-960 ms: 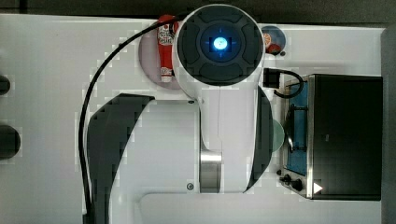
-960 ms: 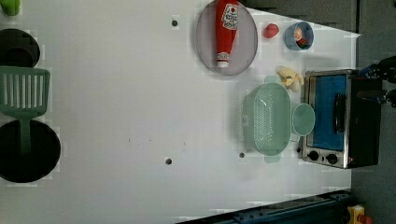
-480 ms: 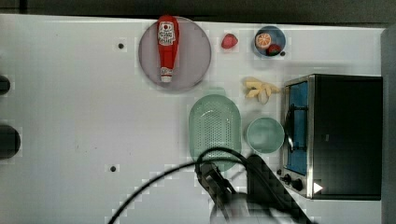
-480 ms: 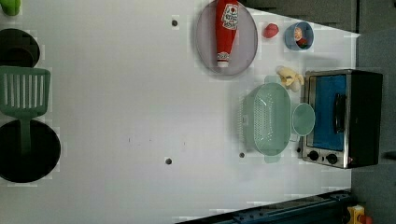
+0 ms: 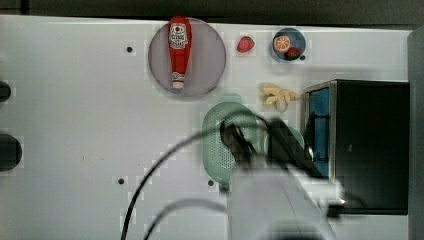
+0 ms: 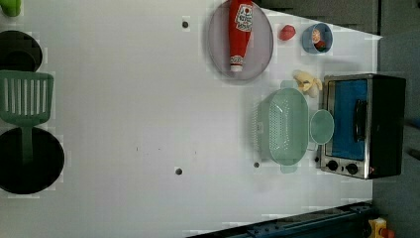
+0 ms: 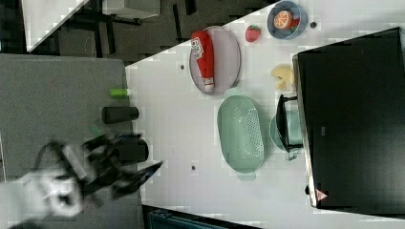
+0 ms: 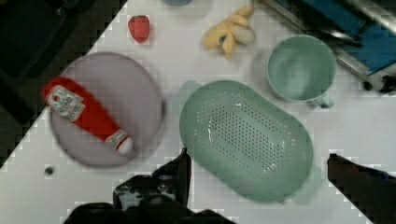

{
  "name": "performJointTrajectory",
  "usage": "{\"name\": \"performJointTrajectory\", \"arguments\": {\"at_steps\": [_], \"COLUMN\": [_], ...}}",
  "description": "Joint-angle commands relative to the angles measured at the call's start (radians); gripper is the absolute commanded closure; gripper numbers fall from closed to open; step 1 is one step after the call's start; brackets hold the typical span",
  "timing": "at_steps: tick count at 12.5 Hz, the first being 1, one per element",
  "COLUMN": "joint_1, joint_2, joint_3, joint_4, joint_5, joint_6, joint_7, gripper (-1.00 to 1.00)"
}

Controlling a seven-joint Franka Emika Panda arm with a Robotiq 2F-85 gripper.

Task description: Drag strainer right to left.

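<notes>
Arm reaches in from the top view's lower edge, blurred, its dark wrist end over the strainer (image 5: 220, 145) with cables trailing toward the top view's lower left. In the right view the arm is a blurred shape at the right view's lower left, off the white table (image 7: 191, 143).

Gripper (image 8: 257, 172): in the wrist view the two dark fingers (image 8: 180, 170) are spread wide, one on each side of the strainer's near rim, nothing between them, above the strainer rather than on it.

Strainer (image 6: 283, 126) sits upright on the table, just beside the mint mug (image 6: 322, 127), which stands between it and the toaster oven (image 6: 364, 126).

Left view has the strainer and mug unobstructed, plus a green spatula (image 6: 25, 101) and dark round pans at the left view's left edge. Wrist view gives the hole pattern in the strainer's floor, the ketchup bottle (image 8: 86, 114) lying on the grey plate (image 8: 135, 88), a strawberry (image 8: 139, 27) and bananas (image 8: 231, 31). Top view adds the blue bowl (image 5: 289, 44) with fruit.
</notes>
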Motion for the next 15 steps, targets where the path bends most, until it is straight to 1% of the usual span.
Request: {"name": "performJointTrajectory", "arguments": {"at_steps": [1, 4, 7, 9, 12, 15], "joint_1": [0.013, 0.014, 0.015, 0.016, 0.023, 0.050], "joint_2": [0.138, 0.280, 0.453, 0.559, 0.678, 0.733], "joint_3": [0.007, 0.020, 0.031, 0.035, 0.040, 0.041], "joint_4": [-0.180, -0.239, -0.238, -0.234, -0.234, -0.234], "joint_5": [0.014, 0.014, 0.014, 0.014, 0.014, 0.015], "joint_6": [0.110, 0.283, 0.459, 0.577, 0.724, 0.751], "joint_7": [0.194, 0.403, 0.547, 0.595, 0.606, 0.637], "gripper": [-1.00, -1.00, -1.00, -1.00, -1.00, -1.00]}}
